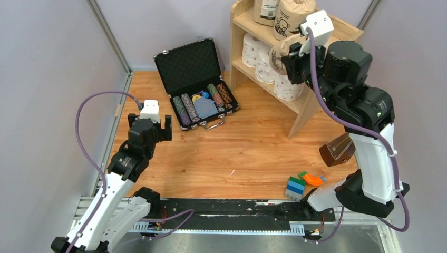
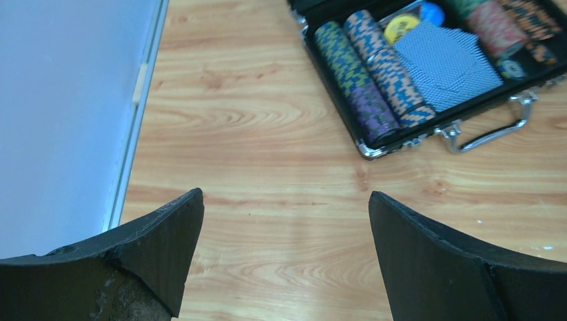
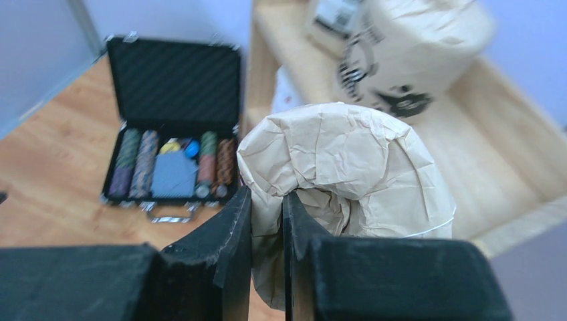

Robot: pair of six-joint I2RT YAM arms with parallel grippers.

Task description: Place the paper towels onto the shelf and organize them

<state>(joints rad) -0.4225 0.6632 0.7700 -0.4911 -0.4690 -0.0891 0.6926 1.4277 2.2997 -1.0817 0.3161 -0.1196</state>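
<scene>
Carrying the last tan roll (image 3: 348,167) in towards the shelf (image 1: 345,29), the right gripper (image 3: 267,200) has its jaws squeezed nearly together on a fold of crumpled wrapper, not around the body of the roll. It's a thin hold, so the roll may swing or slip.

The roll hangs in the air at the front of the top board, close to the printed roll (image 1: 294,16) standing there, with the labelled roll (image 1: 266,10) just beyond it. Three white rolls (image 1: 266,71) fill the inner board below. By my reckoning this is the sixth and final one.

To do it well, I'd say aim for the bare stretch of top board beside the printed roll, keep clear of that neighbour, lower until the roll sits on the wood, and only then let go.

As for writing, the printed roll carries a black cartoon figure with a ring of lettering, too blurred to read. The white label shows small print that I can't make out either.

Over on the other side, the left gripper (image 2: 284,200) hovers with its jaws wide apart and holding nothing, above the table (image 2: 267,154) near the black poker case (image 2: 348,93)
</scene>
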